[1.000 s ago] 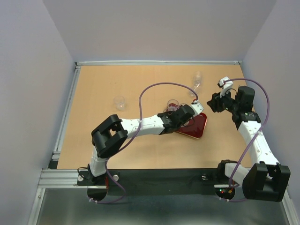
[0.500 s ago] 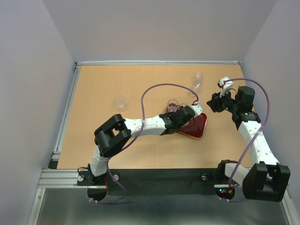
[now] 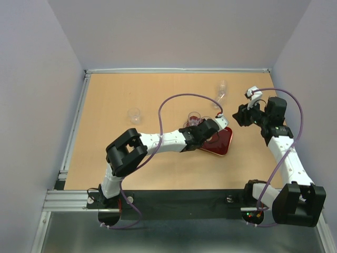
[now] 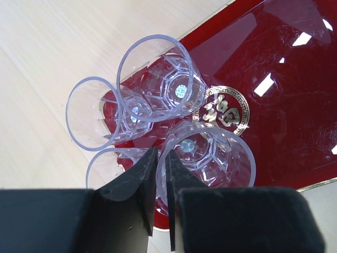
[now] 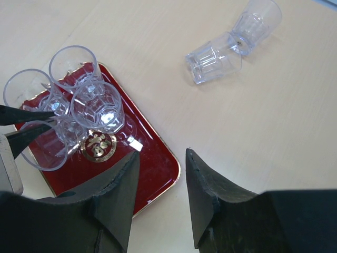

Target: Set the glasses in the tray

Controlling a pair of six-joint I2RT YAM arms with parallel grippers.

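Note:
The dark red tray lies right of centre, with its gold emblem showing. Several clear glasses stand clustered at its left end. My left gripper straddles the near wall of the nearest glass, which stands on the tray. Its jaws are a narrow slit apart. To the right of the tray, my right gripper hovers open over bare table, holding nothing. Two more glasses lie on their sides beyond the tray. One glass stands alone at the left.
The tray's right half holds no glasses. A raised metal rail borders the table's left and far edges. The left arm's purple cable loops above the table's middle.
The left arm's elbow has shifted slightly to the right while its gripper stayed over the tray's glasses. The right arm has not moved.

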